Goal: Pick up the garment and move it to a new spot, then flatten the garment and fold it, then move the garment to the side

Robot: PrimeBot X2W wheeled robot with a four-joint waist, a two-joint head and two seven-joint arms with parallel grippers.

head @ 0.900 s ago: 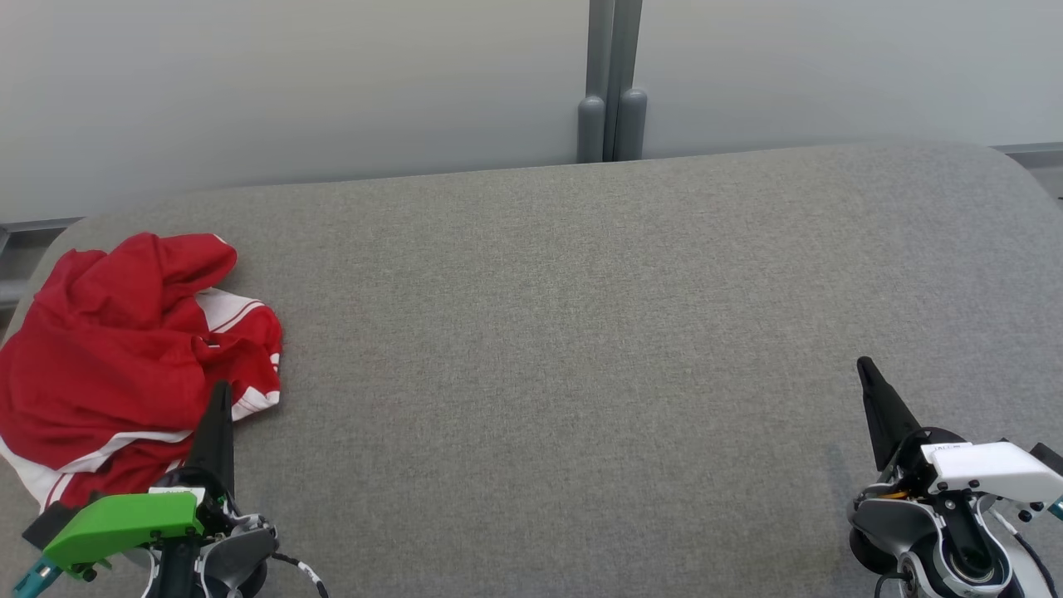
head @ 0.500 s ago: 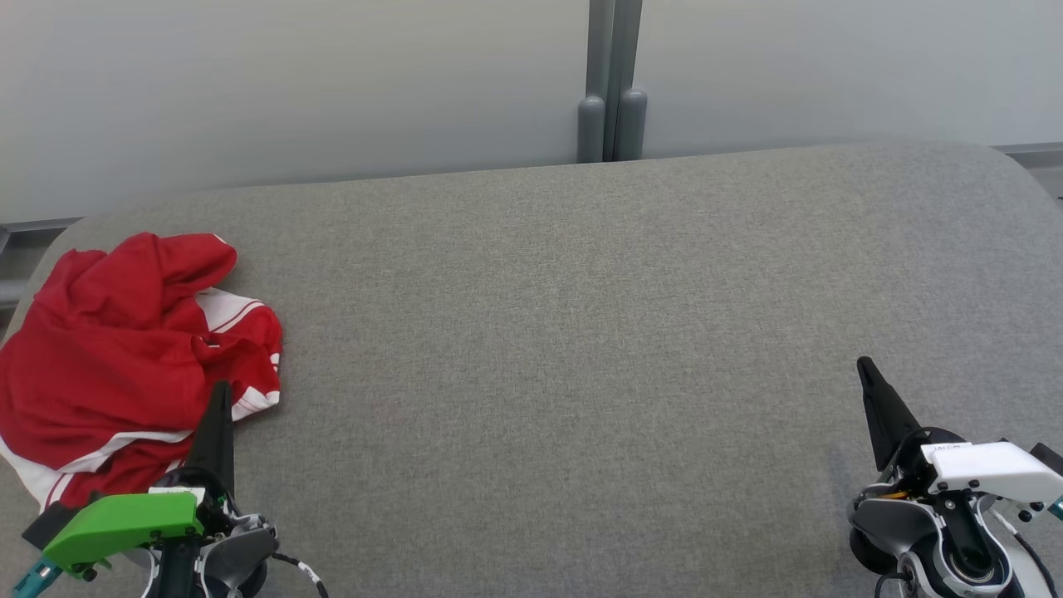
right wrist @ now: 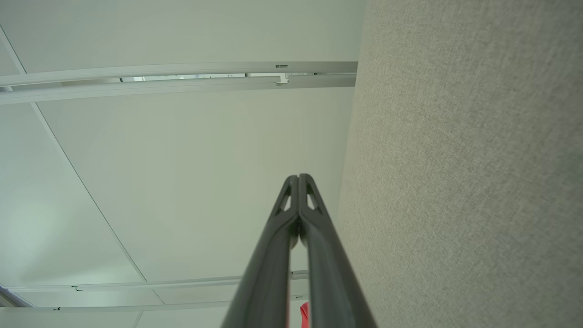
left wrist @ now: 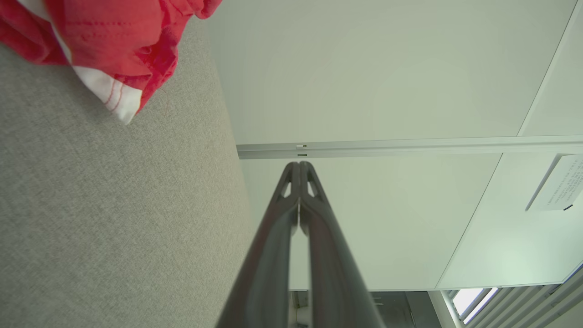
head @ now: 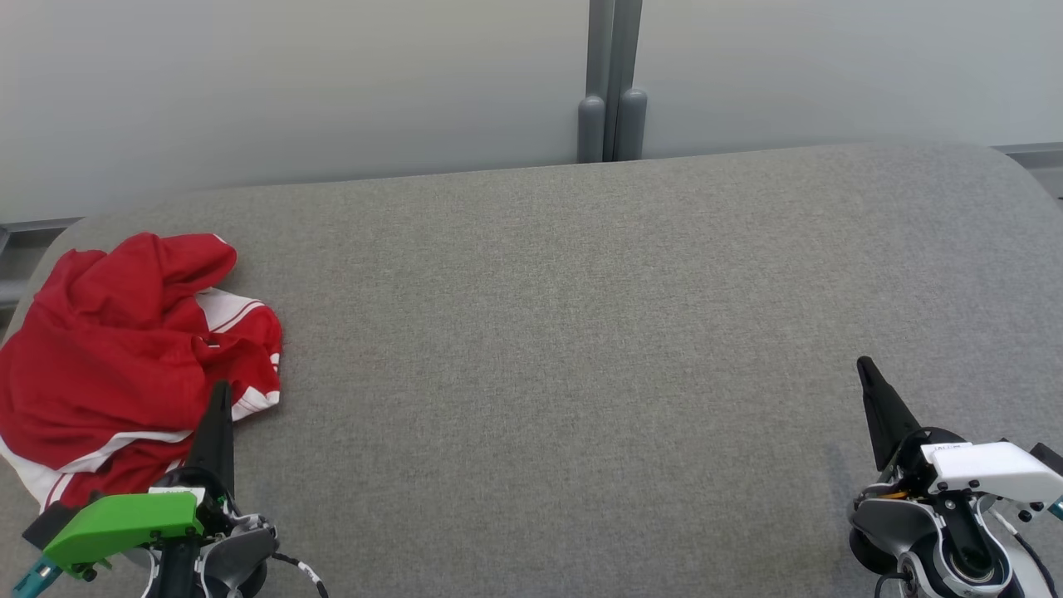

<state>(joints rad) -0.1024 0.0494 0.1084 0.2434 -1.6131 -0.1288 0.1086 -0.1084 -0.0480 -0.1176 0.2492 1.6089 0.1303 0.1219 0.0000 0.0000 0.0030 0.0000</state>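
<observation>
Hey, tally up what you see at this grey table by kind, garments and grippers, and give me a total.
Red garment: 1
Grippers: 2 (left gripper, right gripper)
Total: 3

We see the garment (head: 116, 357) cut by the head view's left edge, its near hem hidden behind the left gripper (head: 220, 389). In the left wrist view, the wall sign (left wrist: 556, 183) is too small for us to read.
</observation>
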